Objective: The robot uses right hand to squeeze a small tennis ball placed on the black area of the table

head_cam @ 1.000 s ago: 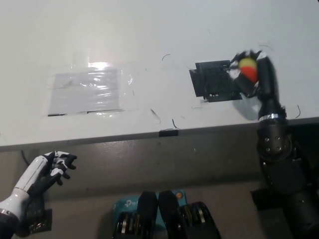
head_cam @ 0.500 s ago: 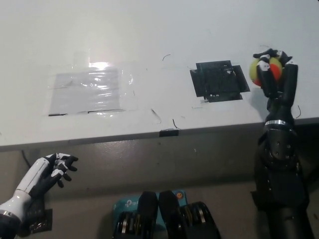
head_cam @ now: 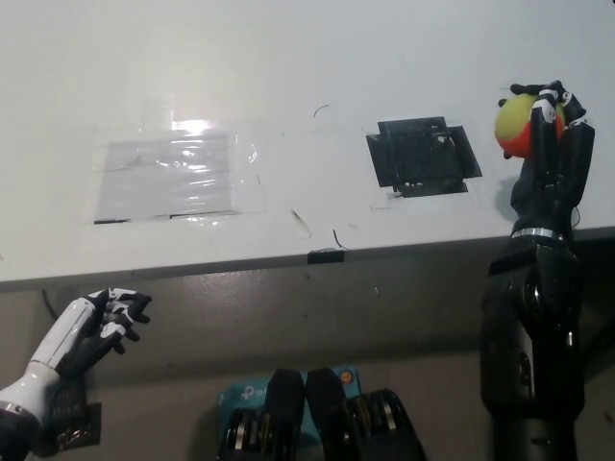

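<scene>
My black right hand (head_cam: 550, 144) is shut on a small yellow and orange tennis ball (head_cam: 517, 127), holding it above the white table (head_cam: 288, 58), to the right of the black patch (head_cam: 423, 157). The patch lies bare with nothing on it. The black forearm rises from the bottom right across the table's front edge. My white left hand (head_cam: 91, 327) rests below the table's front edge at the lower left, its fingers curled loosely on nothing.
A shiny sheet of clear film (head_cam: 173, 173) is taped to the table's left half. Thin dark scratch marks (head_cam: 336, 235) lie near the front edge. A blue box (head_cam: 255, 394) sits on the floor below.
My right hand has carried the ball rightward off the black patch's edge and lifted it. The left hand shifted slightly and curled a bit more.
</scene>
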`<state>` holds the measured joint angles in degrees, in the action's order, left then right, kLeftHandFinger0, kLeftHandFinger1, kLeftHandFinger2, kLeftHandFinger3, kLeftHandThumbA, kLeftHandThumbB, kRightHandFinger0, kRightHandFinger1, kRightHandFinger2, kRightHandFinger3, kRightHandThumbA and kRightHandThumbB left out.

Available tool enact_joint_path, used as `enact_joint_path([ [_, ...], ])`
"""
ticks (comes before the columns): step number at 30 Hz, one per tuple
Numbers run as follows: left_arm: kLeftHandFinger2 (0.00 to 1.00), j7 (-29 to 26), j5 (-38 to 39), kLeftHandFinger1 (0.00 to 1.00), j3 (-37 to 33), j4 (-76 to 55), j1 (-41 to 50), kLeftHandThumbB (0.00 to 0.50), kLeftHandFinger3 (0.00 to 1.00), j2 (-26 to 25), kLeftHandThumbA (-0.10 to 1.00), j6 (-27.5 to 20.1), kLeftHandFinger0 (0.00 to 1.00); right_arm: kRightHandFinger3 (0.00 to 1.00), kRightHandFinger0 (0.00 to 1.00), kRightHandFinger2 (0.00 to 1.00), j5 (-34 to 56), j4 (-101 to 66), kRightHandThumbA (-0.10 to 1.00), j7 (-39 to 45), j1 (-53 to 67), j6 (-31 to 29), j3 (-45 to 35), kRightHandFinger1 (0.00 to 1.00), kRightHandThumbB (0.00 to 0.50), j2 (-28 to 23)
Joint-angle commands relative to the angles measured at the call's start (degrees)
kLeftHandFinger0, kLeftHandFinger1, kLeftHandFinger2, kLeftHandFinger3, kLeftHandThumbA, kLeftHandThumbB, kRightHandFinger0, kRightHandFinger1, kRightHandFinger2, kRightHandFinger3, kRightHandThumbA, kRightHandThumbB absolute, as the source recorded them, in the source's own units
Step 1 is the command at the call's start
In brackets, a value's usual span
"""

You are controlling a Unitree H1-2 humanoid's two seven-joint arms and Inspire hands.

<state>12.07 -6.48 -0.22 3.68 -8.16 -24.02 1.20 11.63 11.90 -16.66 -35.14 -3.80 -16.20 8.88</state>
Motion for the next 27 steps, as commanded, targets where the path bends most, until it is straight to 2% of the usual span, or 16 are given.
enact_joint_path([
  [1,0.54,-0.1,-0.2,0.45,0.7,-1.8,-0.9,0.000,0.64,-1.2,0.80,-0.7,0.39,0.15,0.00,0.16,3.8,-2.0,-0.10,0.9,-0.4,1.3,-0.5,0.00,0.103,0.3],
  [8,0.55,0.2,-0.4,0.46,0.6,-1.7,-1.1,0.017,0.66,-1.5,0.88,-0.7,0.40,0.18,0.00,0.21,3.5,-0.8,-0.10,0.5,0.0,1.3,-0.1,0.00,0.122,-0.4],
  [10,0.55,0.1,-0.4,0.47,0.6,-1.8,-1.0,0.000,0.65,-1.4,0.85,-0.3,0.40,0.18,0.00,0.21,2.8,-0.4,-0.10,0.4,0.2,1.3,0.1,0.00,0.122,-0.9],
  [15,0.55,0.3,-0.4,0.47,0.4,-1.9,-0.9,0.006,0.66,-1.5,0.83,-0.3,0.41,0.19,0.00,0.22,1.7,0.3,-0.10,1.2,1.0,0.4,0.8,0.00,0.148,-1.9],
  [18,0.55,0.3,-0.3,0.46,0.5,-1.2,-1.0,0.020,0.66,-1.5,0.84,-0.9,0.40,0.24,0.00,0.25,0.9,0.3,-0.10,1.8,0.8,1.8,1.7,0.00,0.065,-3.5],
  [19,0.55,0.3,-0.4,0.46,0.3,-1.1,-0.7,0.018,0.66,-1.6,0.84,-1.2,0.40,0.25,0.00,0.25,0.6,0.2,-0.10,2.2,1.0,2.2,2.3,0.00,0.062,-4.1],
  [21,0.54,0.3,0.0,0.46,0.6,-0.9,-0.7,0.001,0.64,-1.4,0.81,-1.4,0.40,0.34,0.00,0.32,-4.6,1.5,-0.10,4.6,0.2,4.5,6.5,0.00,0.077,-8.3],
  [22,0.54,0.3,0.0,0.46,0.5,-0.8,-0.6,0.001,0.64,-1.3,0.80,-1.5,0.39,0.34,0.00,0.34,-5.8,1.7,-0.10,5.1,0.3,5.7,8.1,0.00,0.060,-9.6],
  [24,0.54,0.3,0.2,0.45,0.5,-0.4,-0.6,0.000,0.63,-1.2,0.80,-2.0,0.39,0.35,0.00,0.34,-10.5,3.3,-0.10,6.1,-0.7,9.1,12.9,0.00,0.094,-13.4],
  [25,0.53,0.3,0.3,0.45,0.5,-0.3,-0.6,0.000,0.62,-1.2,0.78,-2.1,0.38,0.30,0.00,0.28,-12.1,5.0,-0.10,6.1,-1.3,8.2,14.6,0.00,0.122,-14.7],
  [27,0.52,0.3,0.3,0.45,0.5,-0.1,-0.7,0.000,0.61,-1.2,0.78,-2.3,0.38,0.26,0.00,0.20,-13.8,7.4,-0.10,5.9,-2.1,6.5,17.0,0.00,0.120,-16.4],
])
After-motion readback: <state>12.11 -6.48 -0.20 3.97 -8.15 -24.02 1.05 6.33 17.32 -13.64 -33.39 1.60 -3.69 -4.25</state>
